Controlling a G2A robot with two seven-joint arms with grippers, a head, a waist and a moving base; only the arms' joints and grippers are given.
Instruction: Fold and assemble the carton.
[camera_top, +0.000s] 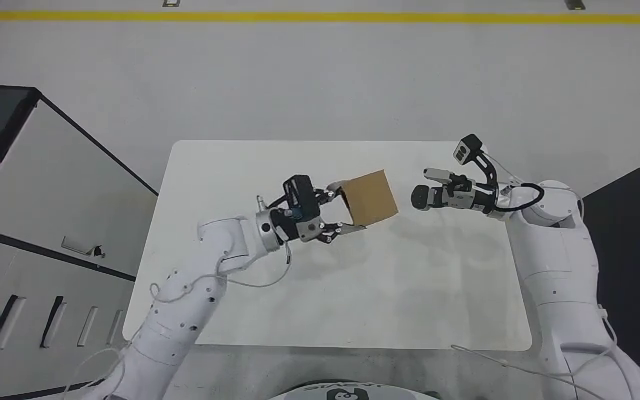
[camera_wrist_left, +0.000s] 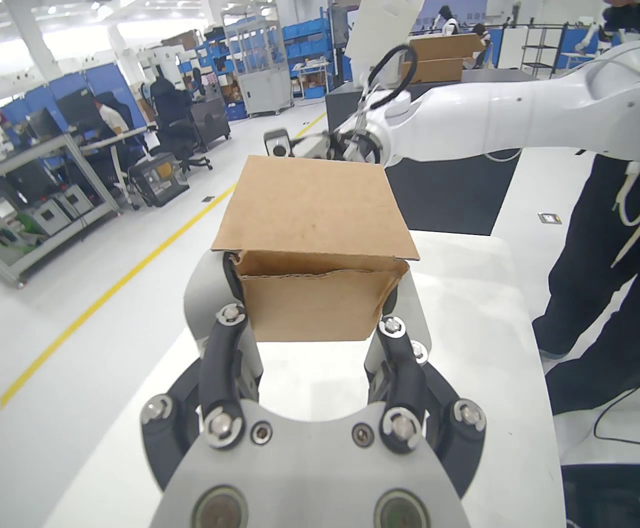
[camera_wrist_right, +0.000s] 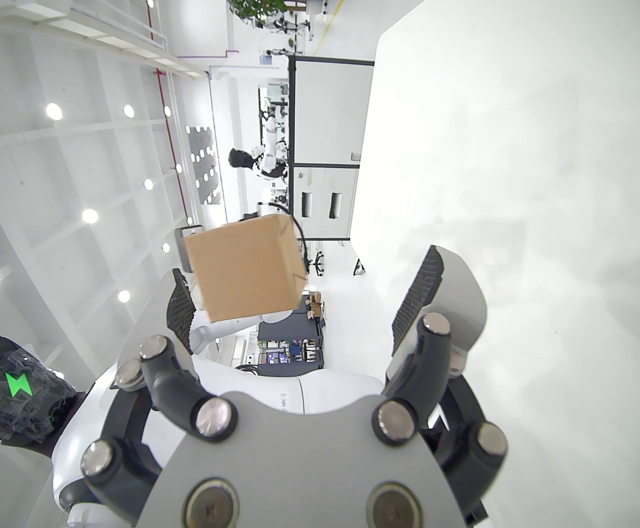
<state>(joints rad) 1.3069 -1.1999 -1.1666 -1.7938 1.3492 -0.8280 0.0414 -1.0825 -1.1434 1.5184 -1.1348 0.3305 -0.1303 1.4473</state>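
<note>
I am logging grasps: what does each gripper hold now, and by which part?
Left gripper holds the carton by its near end, fingers on two opposite sides. Right gripper is open, holding nothing.

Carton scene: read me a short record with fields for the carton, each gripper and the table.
carton: brown cardboard carton, box-shaped, held up above the table
left gripper: shut on the carton's near end, one finger on each side
right gripper: open, facing the carton, not touching it
table: white rectangular table, beneath both arms
</note>
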